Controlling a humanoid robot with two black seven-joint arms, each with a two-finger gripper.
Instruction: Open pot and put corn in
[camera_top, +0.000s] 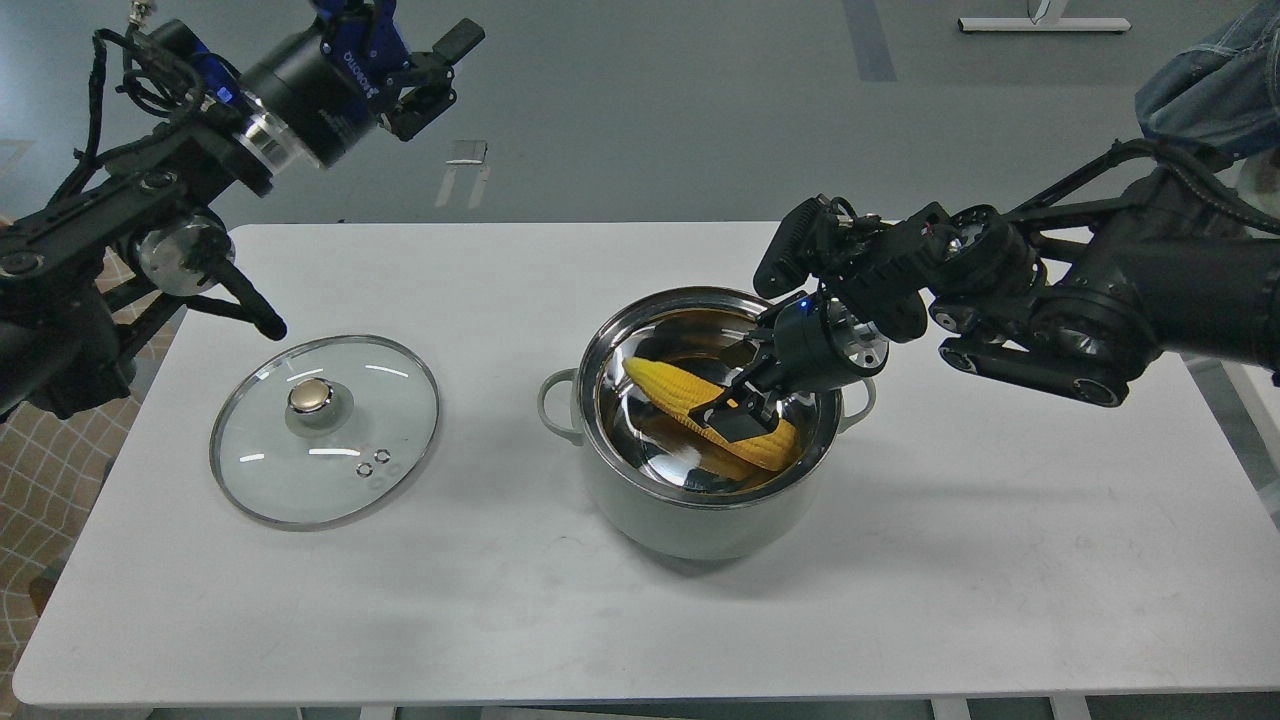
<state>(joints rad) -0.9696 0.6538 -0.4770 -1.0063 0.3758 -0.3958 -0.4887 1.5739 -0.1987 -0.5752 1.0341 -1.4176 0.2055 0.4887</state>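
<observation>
The pale grey-green pot (700, 520) stands uncovered in the middle of the table, its steel inside showing. The yellow corn (672, 388) lies slanted inside the pot, pointed end to the upper left, below the rim. My right gripper (738, 418) reaches down into the pot from the right, and its fingers are open at the thicker part of the corn. My left gripper (432, 68) is raised high at the back left, open and empty, far from the pot.
The flat glass lid (325, 430) with a gold knob lies on the white table (1000, 560) left of the pot. Bare tabletop lies to the right and in front of the pot.
</observation>
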